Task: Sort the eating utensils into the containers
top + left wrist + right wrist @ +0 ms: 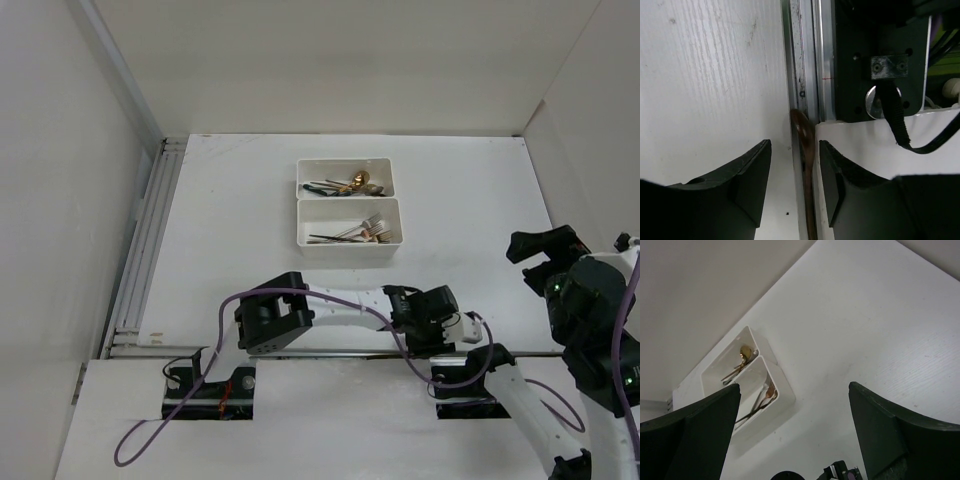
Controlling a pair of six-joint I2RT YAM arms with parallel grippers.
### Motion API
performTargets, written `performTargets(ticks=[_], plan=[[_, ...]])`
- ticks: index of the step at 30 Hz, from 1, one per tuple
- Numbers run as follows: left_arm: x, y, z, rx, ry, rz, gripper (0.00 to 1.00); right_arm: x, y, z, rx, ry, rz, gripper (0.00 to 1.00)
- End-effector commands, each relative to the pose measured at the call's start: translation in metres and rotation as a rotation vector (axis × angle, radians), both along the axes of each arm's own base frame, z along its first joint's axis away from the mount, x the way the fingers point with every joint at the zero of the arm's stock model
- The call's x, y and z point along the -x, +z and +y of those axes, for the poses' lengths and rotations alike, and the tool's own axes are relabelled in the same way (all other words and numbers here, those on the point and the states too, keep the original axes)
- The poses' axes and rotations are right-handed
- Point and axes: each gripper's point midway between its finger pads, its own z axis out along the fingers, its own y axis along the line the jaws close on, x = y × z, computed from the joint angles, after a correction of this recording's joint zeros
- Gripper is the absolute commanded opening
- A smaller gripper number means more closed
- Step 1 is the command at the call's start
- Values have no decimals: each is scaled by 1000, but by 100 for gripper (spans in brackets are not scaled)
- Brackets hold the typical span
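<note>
Slim copper-brown metal utensil [803,136] lies low in the groove between white worktop [715,75] and aluminium edge rail [824,50]; spoon or fork, cannot tell. Left jaws part open, straddling it, gripping nothing. Right jaws wide, empty, raised well apart from the two white rectangular plastic bins [350,246]. Judgement: light, rigid, slick; recessed, so pinch across the thin shank, lift straight up, expect slipping
</note>
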Motion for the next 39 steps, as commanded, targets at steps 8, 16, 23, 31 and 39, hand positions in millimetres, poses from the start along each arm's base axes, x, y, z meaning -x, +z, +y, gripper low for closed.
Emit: performTargets(ticks=[8, 16, 23, 31, 39], plan=[[-3, -12, -9, -7, 33, -33, 37, 12, 10, -3, -5, 4, -59, 93], [8, -13, -8, -30, -3, 23, 0, 14, 11, -4, -8, 4, -68, 93], [0, 17, -12, -1, 9, 17, 0, 12, 9, -3, -8, 4, -68, 93], [-26, 107, -21, 125, -10, -45, 0, 12, 12, -7, 5, -14, -76, 93], [-98, 137, 24, 98, 83, -199, 0, 3, 28, -11, 24, -46, -106, 93]])
